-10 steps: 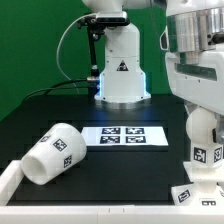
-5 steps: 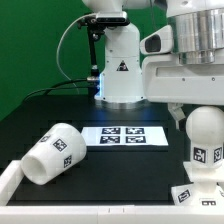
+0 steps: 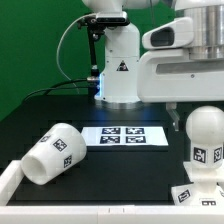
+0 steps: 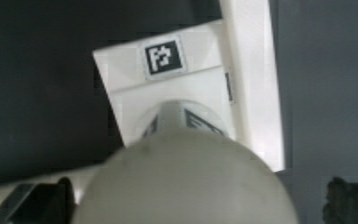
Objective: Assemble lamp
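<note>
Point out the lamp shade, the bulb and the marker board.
shade (image 3: 45,158): exterior view, on its white side wall.
bulb (image 3: 206,124): exterior view, on its round head.
marker board (image 3: 122,134): exterior view, at its middle among the tags.

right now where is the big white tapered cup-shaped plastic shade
In the exterior view the shade lies on its side at the lower left, just left of the marker board.

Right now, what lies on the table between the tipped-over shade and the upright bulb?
The flat marker board lies between the shade and the bulb; the exterior view shows it.
</note>
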Robot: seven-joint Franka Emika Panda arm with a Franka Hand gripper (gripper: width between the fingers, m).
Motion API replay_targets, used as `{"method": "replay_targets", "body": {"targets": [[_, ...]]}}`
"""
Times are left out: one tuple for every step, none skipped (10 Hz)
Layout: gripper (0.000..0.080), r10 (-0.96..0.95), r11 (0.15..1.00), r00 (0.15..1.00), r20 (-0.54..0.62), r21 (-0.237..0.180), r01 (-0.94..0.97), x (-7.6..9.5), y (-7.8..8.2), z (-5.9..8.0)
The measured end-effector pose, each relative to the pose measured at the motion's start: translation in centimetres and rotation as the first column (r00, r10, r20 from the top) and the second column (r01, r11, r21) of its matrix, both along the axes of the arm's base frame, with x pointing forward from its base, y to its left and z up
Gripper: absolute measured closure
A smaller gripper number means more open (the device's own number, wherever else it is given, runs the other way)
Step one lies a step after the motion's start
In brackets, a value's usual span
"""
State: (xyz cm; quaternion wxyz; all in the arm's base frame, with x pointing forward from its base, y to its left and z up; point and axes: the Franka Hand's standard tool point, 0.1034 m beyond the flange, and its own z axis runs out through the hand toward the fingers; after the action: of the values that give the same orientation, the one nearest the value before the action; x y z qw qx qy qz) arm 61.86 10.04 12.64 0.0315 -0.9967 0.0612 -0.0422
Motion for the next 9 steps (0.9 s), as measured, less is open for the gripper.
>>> {"method": "replay_targets", "body": {"targets": [[0.0100,0.090,0.996,0.995,0.034,-0.015,-0.089,0.15,-0.04,0.23],[0.0100,0.080,0.997,0.996,0.032,-0.014,-0.080,0.08,-0.08,0.12],[0.0228,0.054,0.998,0.998,0.031,-0.011,-0.054,0.10,-0.07,0.12],[0.0228,0.045,0.999,0.998,0.031,-0.010,-0.045,0.12,-0.08,0.12],[0.0233,-0.028,1.000,0.999,0.028,0.001,0.027,0.12,-0.07,0.13],[0.0233,-0.096,0.995,0.995,0.023,0.008,0.096,0.13,-0.10,0.12],[0.0233,-0.163,0.987,0.987,0.019,0.015,0.162,0.14,-0.08,0.14],[0.0233,-0.308,0.951,0.951,0.009,0.030,0.308,0.16,0.03,0.22],[0.0233,-0.430,0.902,0.903,-0.003,0.040,0.430,0.14,0.14,0.27]]}}
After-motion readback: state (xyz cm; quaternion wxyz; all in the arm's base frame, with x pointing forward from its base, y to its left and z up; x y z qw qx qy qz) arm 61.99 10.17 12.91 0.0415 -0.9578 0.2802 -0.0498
